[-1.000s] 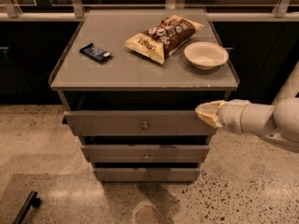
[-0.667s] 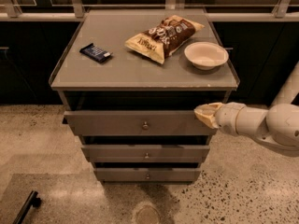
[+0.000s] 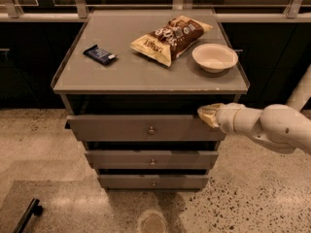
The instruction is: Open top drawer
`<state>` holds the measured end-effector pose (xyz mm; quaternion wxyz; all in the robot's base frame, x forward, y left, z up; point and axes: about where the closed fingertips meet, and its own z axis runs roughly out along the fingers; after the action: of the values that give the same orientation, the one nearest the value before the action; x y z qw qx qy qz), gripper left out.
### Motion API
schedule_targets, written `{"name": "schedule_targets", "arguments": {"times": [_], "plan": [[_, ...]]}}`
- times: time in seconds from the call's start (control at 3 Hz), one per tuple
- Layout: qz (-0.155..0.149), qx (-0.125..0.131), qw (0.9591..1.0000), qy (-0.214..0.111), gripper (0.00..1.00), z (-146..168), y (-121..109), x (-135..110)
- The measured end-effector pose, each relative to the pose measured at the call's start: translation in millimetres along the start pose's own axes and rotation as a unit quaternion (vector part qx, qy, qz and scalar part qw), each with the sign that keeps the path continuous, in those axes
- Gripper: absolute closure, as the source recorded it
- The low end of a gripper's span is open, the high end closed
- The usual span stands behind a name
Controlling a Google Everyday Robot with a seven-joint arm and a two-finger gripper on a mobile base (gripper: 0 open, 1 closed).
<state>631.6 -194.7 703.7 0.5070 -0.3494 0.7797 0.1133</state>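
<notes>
Pulled out a little: top drawer (image 3: 116, 128), with gripper (image 3: 208, 114) at its right top corner, jaws shut.

Speckled terrazzo floor (image 3: 252, 203), dark cabinets (image 3: 24, 67) behind, pale railing (image 3: 262, 17), warm dim light.

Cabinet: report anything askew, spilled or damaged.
Nothing spilled or broken. The top drawer stands partly pulled out, and the gripper sits at its front's upper right corner, not at the knob.
</notes>
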Motion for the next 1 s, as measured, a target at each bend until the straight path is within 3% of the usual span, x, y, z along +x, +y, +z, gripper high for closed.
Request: {"name": "schedule_targets", "arguments": {"times": [0.67, 1.0], "plan": [[0.014, 0.01, 0.9997, 0.016, 1.0, 34, -15, 13], [0.014, 0.011, 0.9997, 0.018, 1.0, 35, -17, 11]]}}
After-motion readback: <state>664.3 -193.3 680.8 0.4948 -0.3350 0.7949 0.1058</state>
